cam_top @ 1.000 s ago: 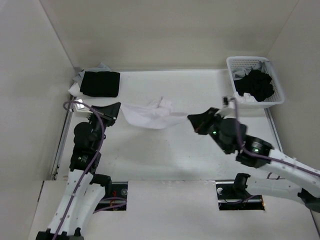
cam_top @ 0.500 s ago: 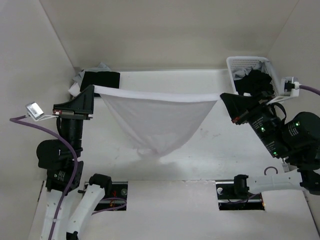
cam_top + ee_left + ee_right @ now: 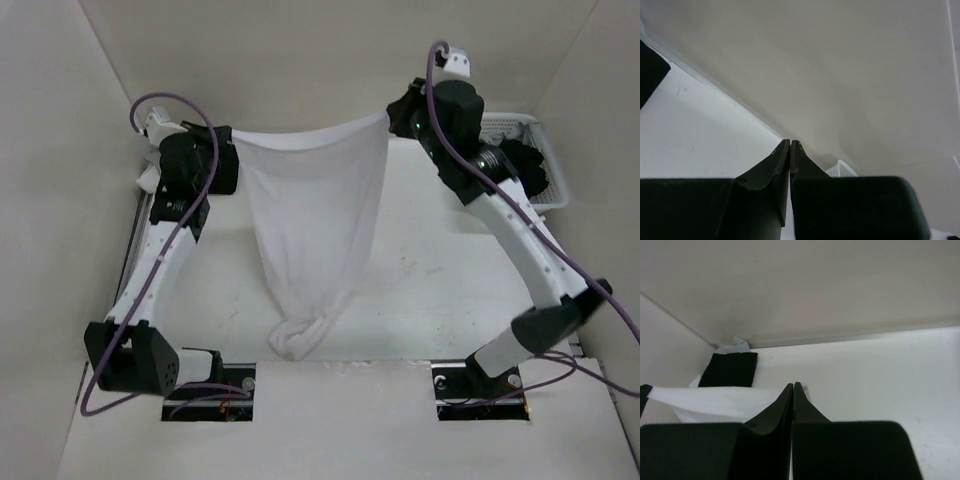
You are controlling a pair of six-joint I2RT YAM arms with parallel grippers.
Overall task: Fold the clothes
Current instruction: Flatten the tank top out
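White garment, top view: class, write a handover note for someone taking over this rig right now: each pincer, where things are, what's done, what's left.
Left pincer: shut on one top corner of the white garment.
Right pincer: shut on the other top corner.
The garment hangs spread between them above the table, its bunched lower end down by the near edge.
Done: picked up and spread out.
Left: lay it flat, then make every fold.

Noted a scuffed white table (image 3: 440, 290) boxed in by plain beige panels, namely back wall (image 3: 300, 70), left wall (image 3: 60, 200) and right wall (image 3: 605, 90), with a pale board (image 3: 340, 420) across the near edge holding two dark rectangular cut-outs (image 3: 240, 383), all under soft, even light casting only faint shadows.
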